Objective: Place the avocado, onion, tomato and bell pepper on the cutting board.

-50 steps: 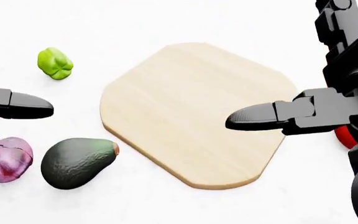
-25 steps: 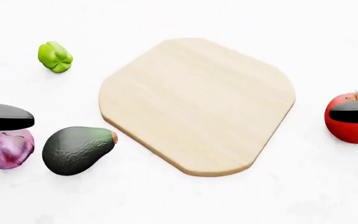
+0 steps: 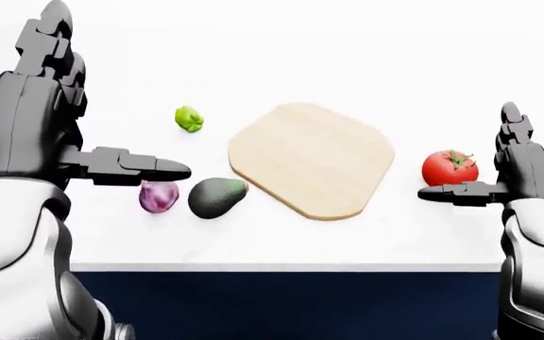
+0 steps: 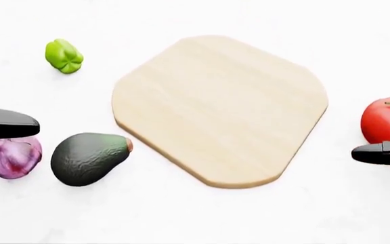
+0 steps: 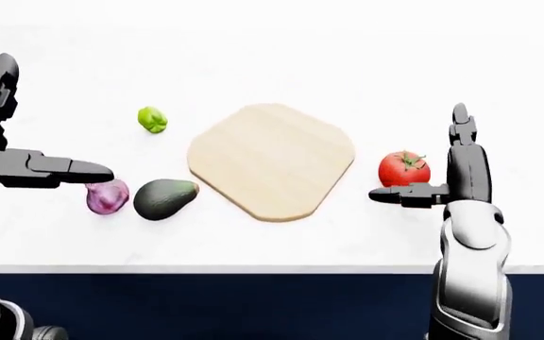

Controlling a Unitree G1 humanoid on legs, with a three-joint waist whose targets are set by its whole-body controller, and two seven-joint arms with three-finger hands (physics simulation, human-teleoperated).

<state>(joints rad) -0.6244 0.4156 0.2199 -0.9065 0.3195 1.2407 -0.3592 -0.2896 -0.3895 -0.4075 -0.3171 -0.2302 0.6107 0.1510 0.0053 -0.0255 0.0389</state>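
Both hands are splayed wide open and holding nothing. The black three-finger right hand (image 5: 447, 166) has fingers pointing up and one finger sticking out sideways, its tip just below the round red tomato (image 5: 404, 169) in the right-eye view. I can't tell if it touches. The black left hand (image 3: 74, 113) does the same, its sideways finger (image 3: 145, 168) crossing above the purple onion (image 3: 159, 196).

The dark green bumpy avocado (image 4: 88, 158) sits just beside the onion, close to the lower-left edge of the pale wooden cutting board (image 4: 220, 108). The small light-green bell pepper (image 4: 63, 56) sits well apart, toward the upper left. The board has nothing on it, and the white counter (image 4: 202, 218) has open room all round.
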